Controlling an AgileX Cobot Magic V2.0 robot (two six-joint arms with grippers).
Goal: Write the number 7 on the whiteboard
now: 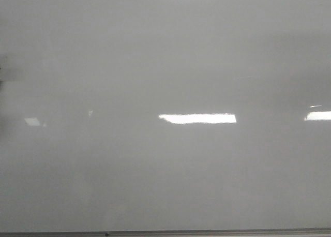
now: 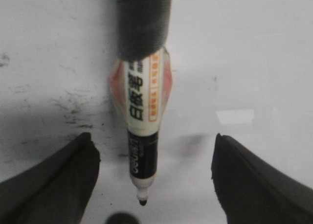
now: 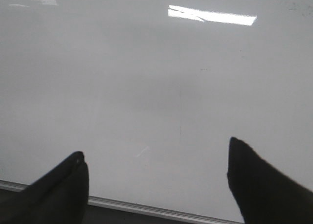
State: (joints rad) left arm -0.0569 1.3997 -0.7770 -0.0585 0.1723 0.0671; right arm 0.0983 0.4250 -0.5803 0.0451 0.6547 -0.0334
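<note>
The whiteboard [image 1: 165, 66] fills the front view, glossy pale grey, with its thin metal frame edge [image 1: 207, 232] along the bottom. No number 7 shows on it in any view. Neither gripper shows in the front view. In the left wrist view my left gripper [image 2: 152, 136] is open, fingers [image 2: 54, 180] wide apart. A black-and-white marker [image 2: 142, 136] hangs between them from a black holder [image 2: 143, 23], touching neither finger. Its uncapped tip [image 2: 142, 202] points at the whiteboard [image 2: 254, 62], close to it. My right gripper [image 3: 156, 147] is open and empty over the whiteboard [image 3: 156, 77].
Faint dark smudges [image 2: 73, 114] mark the board near the left gripper. Bright rectangular light reflections [image 1: 197, 118] lie across the board. In the right wrist view the board's frame edge [image 3: 146, 208] runs just below the fingers.
</note>
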